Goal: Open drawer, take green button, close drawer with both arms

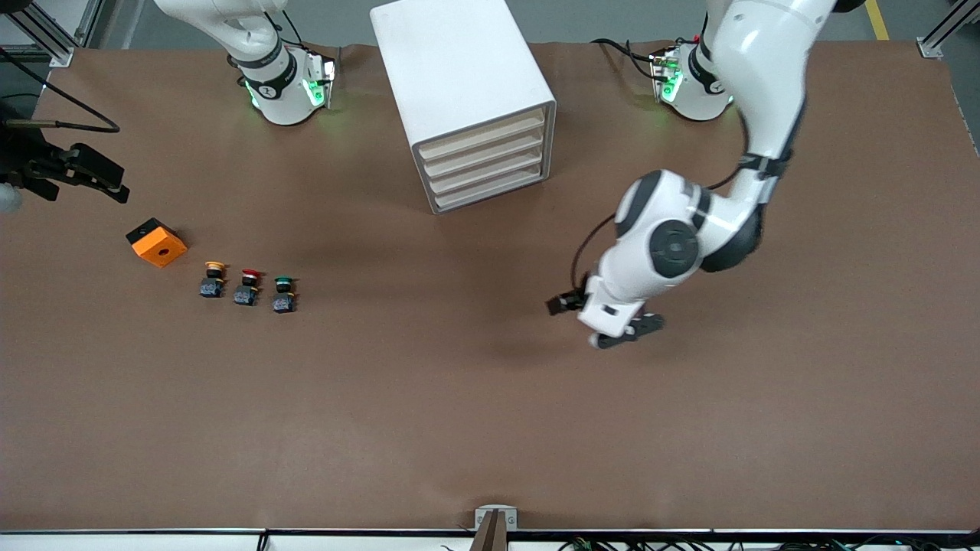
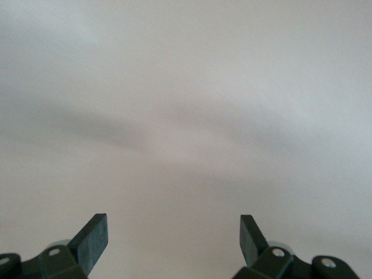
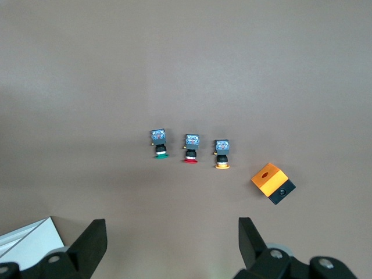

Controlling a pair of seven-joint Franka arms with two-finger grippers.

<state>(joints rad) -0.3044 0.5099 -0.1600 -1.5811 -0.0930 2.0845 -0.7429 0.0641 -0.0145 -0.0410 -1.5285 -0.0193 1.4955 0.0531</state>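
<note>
While the left claw [image 1: 612, 325] hangs open over bare table, the right claw [image 3: 172, 244] gapes above the button [image 3: 158, 142].

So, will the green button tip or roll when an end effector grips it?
The green button lies on its side, with a small cap on a narrow blocky body, so a grip would hardly tip it over. Its round cap might still roll. It looks small and rigid, likely light. The red button lies close beside it.
</note>
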